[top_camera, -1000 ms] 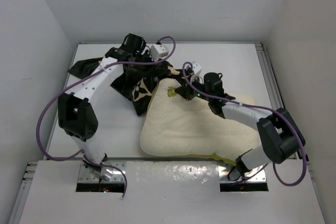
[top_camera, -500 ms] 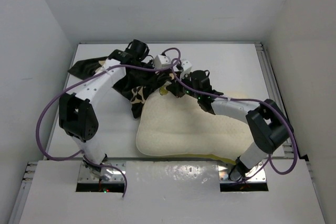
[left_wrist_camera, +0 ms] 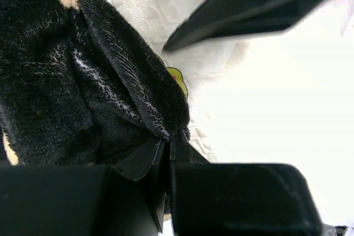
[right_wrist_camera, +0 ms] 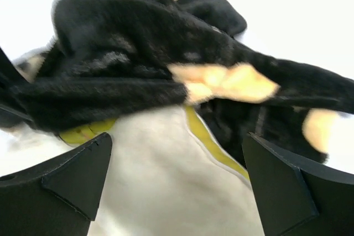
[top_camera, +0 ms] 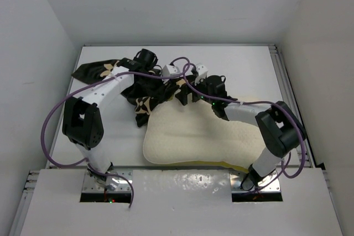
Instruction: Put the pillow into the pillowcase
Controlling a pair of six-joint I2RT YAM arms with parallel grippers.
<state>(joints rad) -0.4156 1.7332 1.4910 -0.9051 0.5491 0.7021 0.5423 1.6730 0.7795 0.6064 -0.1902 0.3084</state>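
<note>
The left hand (left_wrist_camera: pixel 167 156) is pinching a fold of the black plush pillowcase (left_wrist_camera: pixel 66 81), its fingers pressed together on the fabric. The right hand (right_wrist_camera: pixel 177 147) is hovering spread wide over a corner of the pillow (right_wrist_camera: pixel 160 192), which is lying tucked under the pillowcase's bunched, tan-flowered edge. The cream, dimpled pillow is sprawling across the white surface (top_camera: pixel 243 64).

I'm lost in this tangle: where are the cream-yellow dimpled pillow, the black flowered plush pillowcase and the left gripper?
Cream-yellow dimpled pillow (top_camera: pixel 204 136), top view, bare middle.
Black flowered plush pillowcase (top_camera: pixel 88 72), top view, far-left flap.
Left gripper (left_wrist_camera: pixel 167 156), left wrist view, between its shut fingertips.
</note>
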